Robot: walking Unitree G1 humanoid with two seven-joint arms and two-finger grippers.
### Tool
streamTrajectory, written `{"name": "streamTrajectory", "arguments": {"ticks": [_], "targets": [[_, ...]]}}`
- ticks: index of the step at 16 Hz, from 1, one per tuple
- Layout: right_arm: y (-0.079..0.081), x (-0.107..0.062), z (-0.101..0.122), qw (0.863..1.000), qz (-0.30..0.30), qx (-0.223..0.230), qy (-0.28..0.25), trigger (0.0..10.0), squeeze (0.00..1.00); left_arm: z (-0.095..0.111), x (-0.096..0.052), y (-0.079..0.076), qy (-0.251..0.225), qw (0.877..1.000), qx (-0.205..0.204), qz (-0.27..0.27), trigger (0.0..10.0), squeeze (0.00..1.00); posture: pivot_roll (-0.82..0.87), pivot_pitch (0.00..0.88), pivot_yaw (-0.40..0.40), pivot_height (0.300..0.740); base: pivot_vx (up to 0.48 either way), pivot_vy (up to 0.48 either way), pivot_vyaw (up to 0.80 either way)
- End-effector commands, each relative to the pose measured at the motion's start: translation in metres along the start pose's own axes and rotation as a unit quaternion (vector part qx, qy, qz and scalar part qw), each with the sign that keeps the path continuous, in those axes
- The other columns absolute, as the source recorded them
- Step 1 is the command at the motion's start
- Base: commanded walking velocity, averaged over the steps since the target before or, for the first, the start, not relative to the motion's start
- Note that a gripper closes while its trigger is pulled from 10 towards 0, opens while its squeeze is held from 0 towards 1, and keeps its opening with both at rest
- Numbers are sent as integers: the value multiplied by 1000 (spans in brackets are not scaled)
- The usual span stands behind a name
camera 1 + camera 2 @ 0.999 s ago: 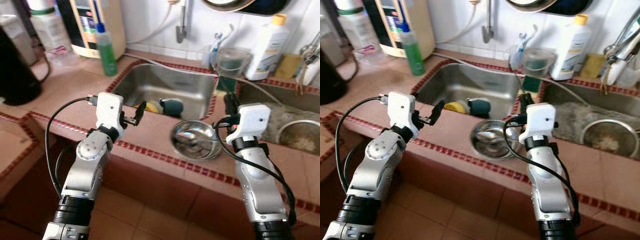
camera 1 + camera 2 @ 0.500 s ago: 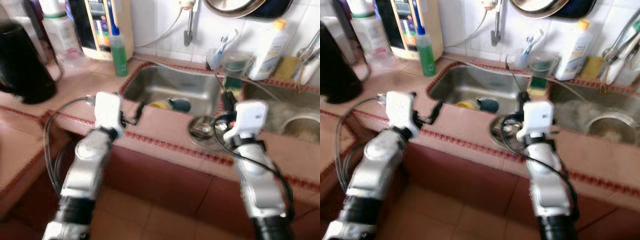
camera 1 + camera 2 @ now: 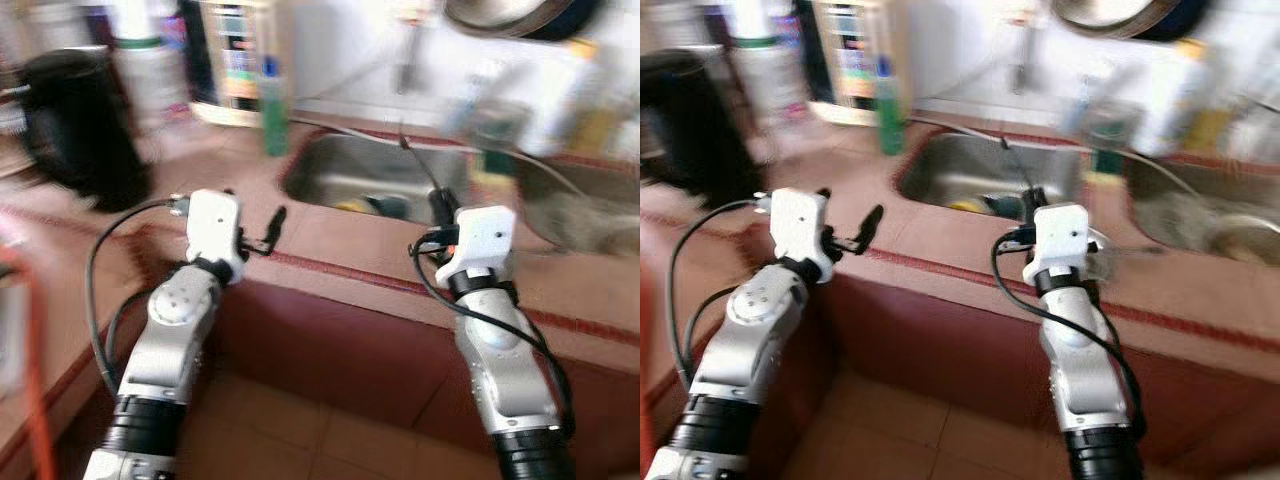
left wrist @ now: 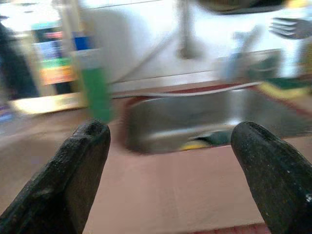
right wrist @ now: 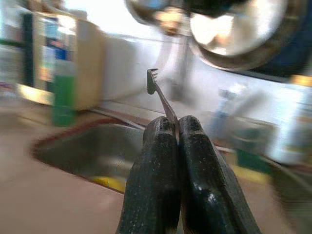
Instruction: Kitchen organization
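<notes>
The right gripper (image 5: 176, 146) pinches a fork (image 5: 160, 95) slanting forward near the sink (image 3: 385, 175); the left gripper (image 4: 168, 161), fingers spread, hovers over the counter (image 3: 340, 235).

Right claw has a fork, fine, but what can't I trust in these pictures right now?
- Fork handle: hidden in the shut right claw, right wrist view.
- Bottles along the back wall: motion blur in the left eye view, no labels or shapes readable.
- Yellow and dark things in the sink: too blurred to identify.
- Bowl by the right arm: half hidden by the wrist, smeared.
- Left claw: open, holds nothing.
</notes>
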State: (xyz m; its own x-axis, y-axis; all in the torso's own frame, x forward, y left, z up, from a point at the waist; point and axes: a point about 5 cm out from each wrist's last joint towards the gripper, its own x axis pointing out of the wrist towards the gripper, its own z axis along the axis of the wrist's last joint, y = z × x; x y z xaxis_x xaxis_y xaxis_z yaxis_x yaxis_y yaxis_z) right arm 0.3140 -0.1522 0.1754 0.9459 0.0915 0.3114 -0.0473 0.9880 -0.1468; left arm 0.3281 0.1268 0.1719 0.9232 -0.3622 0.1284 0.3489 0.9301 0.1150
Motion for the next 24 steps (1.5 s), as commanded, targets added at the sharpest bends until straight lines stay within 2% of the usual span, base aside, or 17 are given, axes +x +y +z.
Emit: {"name": "streamTrajectory", "arguments": {"ticks": [1,8,14,24], "targets": [[-4,3,2,1000,-10,-1,-1,10000,0,6,3,-3,-10,1000,11,-10,10000,0,-182,22,26,740,0,0,-781],[-3,3,0,1000,-6,0,2,10000,0,4,1,0,-5,1000,21,-12,10000,0,-185,10,25,740,0,0,-780],[0,1,3,1000,6,-2,-15,10000,0,2,2,0,-1,999,27,-23,10000,0,-193,0,33,740,176,0,0],[4,2,1,1000,12,4,-9,10000,0,2,2,0,-2,999,33,-29,10000,0,-193,0,32,740,283,0,0]]}}
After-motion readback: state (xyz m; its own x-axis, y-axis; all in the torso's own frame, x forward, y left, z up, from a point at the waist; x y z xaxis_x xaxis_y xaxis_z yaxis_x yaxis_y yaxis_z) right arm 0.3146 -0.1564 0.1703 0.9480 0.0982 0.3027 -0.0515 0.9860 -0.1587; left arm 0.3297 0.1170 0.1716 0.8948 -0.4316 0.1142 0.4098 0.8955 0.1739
